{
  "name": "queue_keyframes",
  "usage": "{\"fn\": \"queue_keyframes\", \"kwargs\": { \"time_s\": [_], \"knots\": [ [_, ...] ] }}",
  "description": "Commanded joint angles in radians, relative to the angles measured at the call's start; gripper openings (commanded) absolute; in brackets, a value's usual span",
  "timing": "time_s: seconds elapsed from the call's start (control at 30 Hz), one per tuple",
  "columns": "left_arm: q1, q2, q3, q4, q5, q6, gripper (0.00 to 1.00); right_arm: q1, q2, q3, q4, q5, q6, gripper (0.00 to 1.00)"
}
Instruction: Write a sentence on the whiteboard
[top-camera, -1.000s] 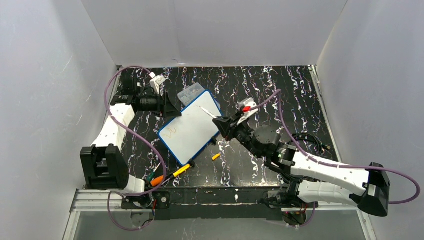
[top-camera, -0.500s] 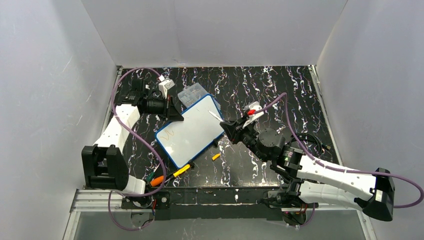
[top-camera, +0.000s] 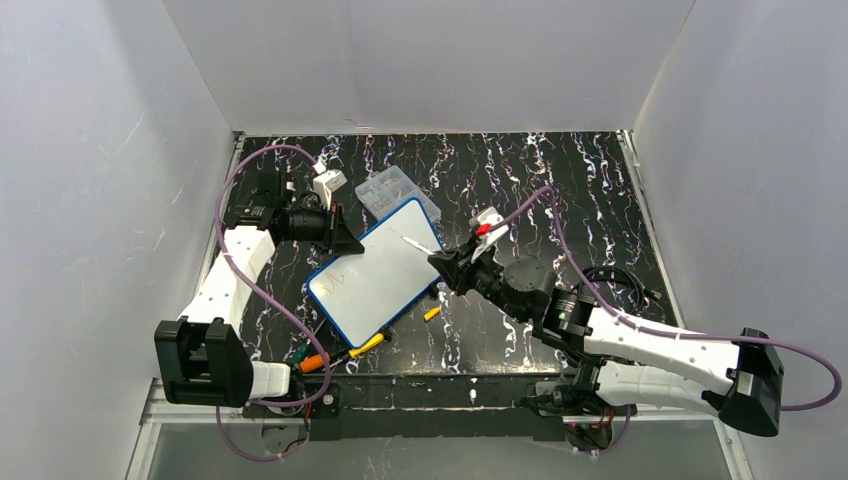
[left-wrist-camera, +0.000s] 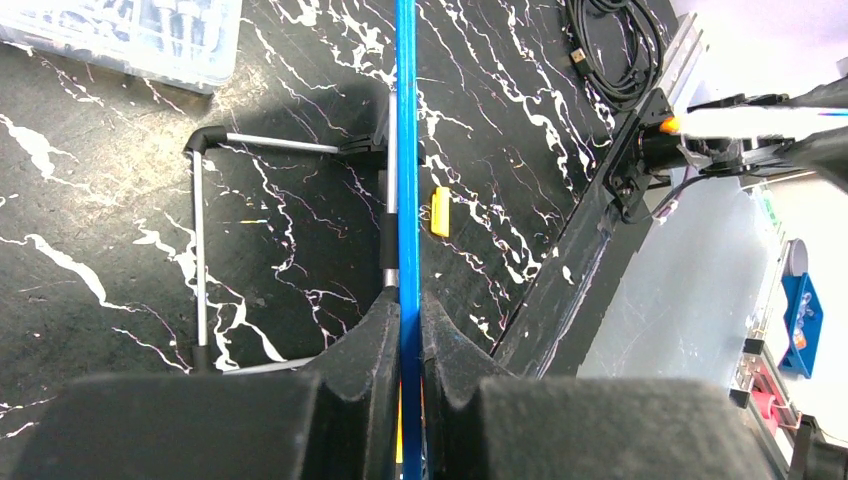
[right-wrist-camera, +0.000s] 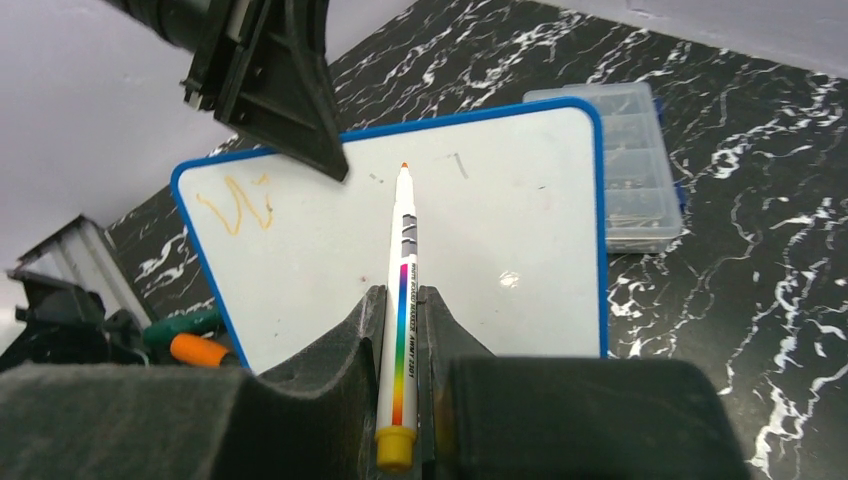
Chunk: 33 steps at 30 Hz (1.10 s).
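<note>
Whiteboard (top-camera: 375, 283): left of table centre, rim pinched tight by left gripper (top-camera: 345, 243) at its 11 o'clock. Marker (right-wrist-camera: 402, 250): clamped in right gripper (top-camera: 440, 262), 3 o'clock. Orange lettering (right-wrist-camera: 240, 205): few strokes, 9 o'clock end.

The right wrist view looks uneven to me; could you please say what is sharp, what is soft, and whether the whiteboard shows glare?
Right wrist view: marker and orange lettering sharp; the right gripper near the lens soft; one small glare spot on the whiteboard. Left wrist view: blue rim crisp, left gripper blurred.
</note>
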<state>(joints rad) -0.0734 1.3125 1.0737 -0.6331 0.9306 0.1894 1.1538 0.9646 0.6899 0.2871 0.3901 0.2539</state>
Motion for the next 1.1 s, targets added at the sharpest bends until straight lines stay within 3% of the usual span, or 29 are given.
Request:
{"fn": "queue_keyframes", "kwargs": {
  "time_s": [0.0, 0.4, 0.8, 1.07],
  "knots": [
    [-0.002, -0.017, -0.012, -0.041, 0.050, 0.007, 0.00, 0.002, 0.027, 0.016, 0.060, -0.098, -0.025, 0.01],
    [-0.002, -0.027, -0.044, 0.000, 0.045, -0.010, 0.00, 0.017, 0.088, 0.020, 0.142, -0.251, -0.041, 0.01],
    [-0.003, -0.039, -0.047, 0.005, 0.028, -0.010, 0.00, 0.015, 0.281, 0.105, 0.228, -0.420, -0.102, 0.01],
    [-0.001, -0.037, -0.044, 0.011, 0.005, -0.015, 0.00, 0.006, 0.403, 0.147, 0.278, -0.435, -0.119, 0.01]
  ]
}}
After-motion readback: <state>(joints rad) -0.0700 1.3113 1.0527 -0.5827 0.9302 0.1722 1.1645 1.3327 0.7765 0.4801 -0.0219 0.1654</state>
